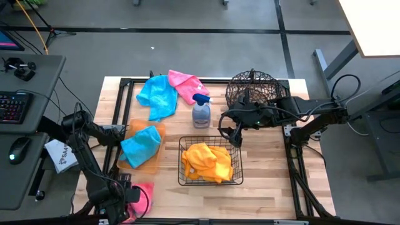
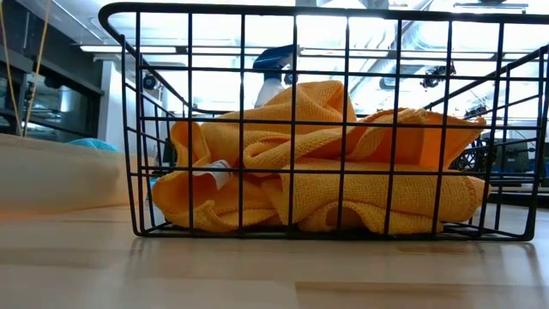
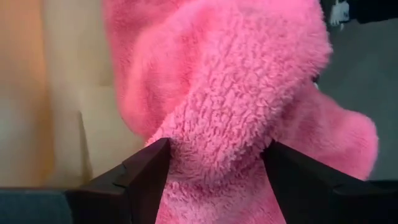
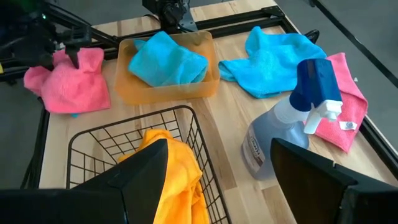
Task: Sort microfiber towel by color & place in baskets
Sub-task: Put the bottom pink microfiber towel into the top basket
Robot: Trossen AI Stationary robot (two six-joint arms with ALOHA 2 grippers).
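- Pink towel sits between the left gripper's fingers at the table's near-left corner.
- Round wire basket lies diagonally opposite, beside the spread-fingered, empty right gripper.

left claw sits at the tabletop's near edge, its tips buried in a pink towel that fills the left wrist view. low view: black wire basket blocks nearly everything behind; spray bottle shows only its top. orange tray blurred. round basket partly covered by the right arm.
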